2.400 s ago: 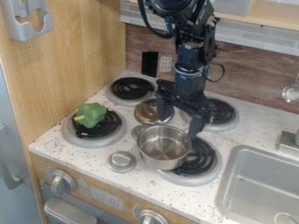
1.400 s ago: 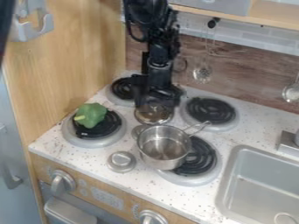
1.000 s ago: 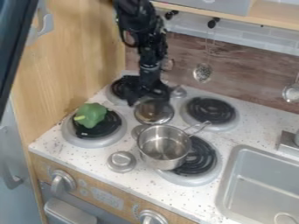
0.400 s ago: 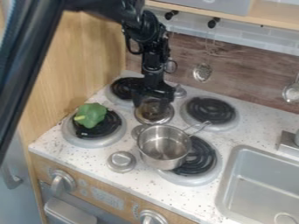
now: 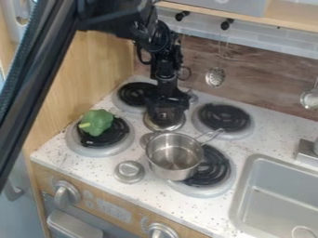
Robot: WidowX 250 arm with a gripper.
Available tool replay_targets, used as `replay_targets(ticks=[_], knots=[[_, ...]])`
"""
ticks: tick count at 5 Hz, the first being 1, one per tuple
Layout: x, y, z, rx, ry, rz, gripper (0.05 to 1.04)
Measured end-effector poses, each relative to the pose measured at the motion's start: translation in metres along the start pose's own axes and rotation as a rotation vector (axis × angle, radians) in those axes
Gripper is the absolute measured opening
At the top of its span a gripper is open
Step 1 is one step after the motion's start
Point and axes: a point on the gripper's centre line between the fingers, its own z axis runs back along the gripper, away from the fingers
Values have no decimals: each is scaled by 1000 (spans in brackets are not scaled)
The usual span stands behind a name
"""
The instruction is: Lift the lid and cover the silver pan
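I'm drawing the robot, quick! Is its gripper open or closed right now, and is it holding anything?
Gripper: at the lid; open, closed or holding it, I can't tell.

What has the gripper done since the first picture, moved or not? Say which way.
Yes: against the unmoved pan, the gripper has shifted up and left in view, to the lid.

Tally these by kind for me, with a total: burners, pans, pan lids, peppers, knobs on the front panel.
Burners: 4
Pan: 1
Pan lid: 1
Green pepper: 1
Front-panel knobs: 2
Total: 9
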Motion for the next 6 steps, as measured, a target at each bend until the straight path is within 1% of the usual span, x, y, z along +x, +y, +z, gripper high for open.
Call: replay_targets(ticks=[1,2,3,4,5,6], knots=[[0,2,0,13,0,5,653],[0,4,0,24,1,-1,394],[-7,5,-1,28,7,-6,261],[-14,4,2,22,14,-8,241],[-17,1,16,4,-9,-4,241],[-27,-3,32,-11,-34,-5,241]])
